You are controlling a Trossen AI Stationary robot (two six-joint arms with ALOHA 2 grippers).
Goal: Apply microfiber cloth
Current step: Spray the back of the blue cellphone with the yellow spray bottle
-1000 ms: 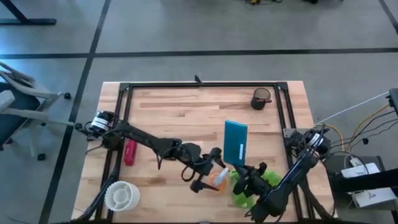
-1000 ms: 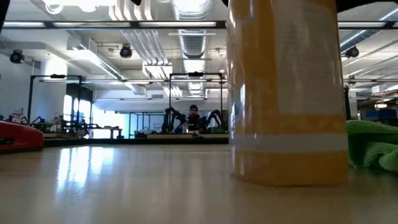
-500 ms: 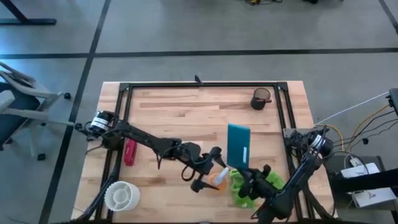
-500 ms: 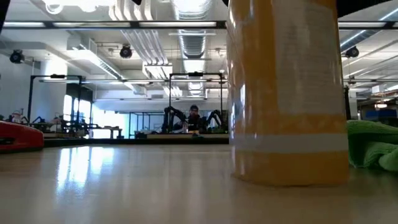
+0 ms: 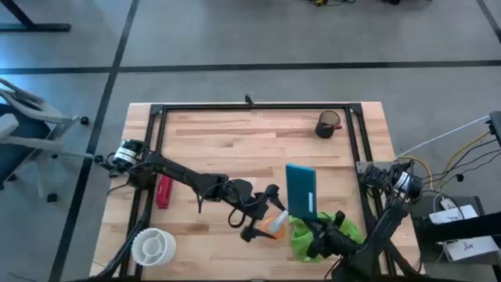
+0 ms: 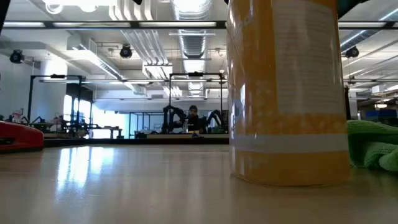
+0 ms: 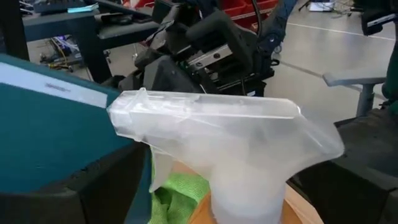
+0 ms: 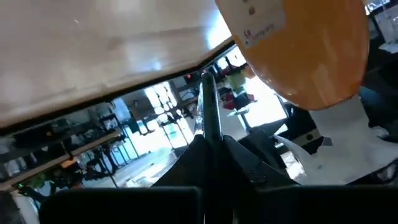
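Beside rumpled microfiber cloth (image 5: 307, 237), flat tablet (image 5: 301, 190) tilts.

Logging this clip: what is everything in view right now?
cloth: one, lime green, on the table beside the bottle, under the right arm
bottle: one, orange with a clear head, standing mid-table
tablet: one, teal, raised beside the bottle
cup: one, dark, far right corner
red object: one, left side
white round holder: one, left side, nearer than the red object
table: one, wood
left gripper: at the bottle
right gripper: clamped on the tablet's edge
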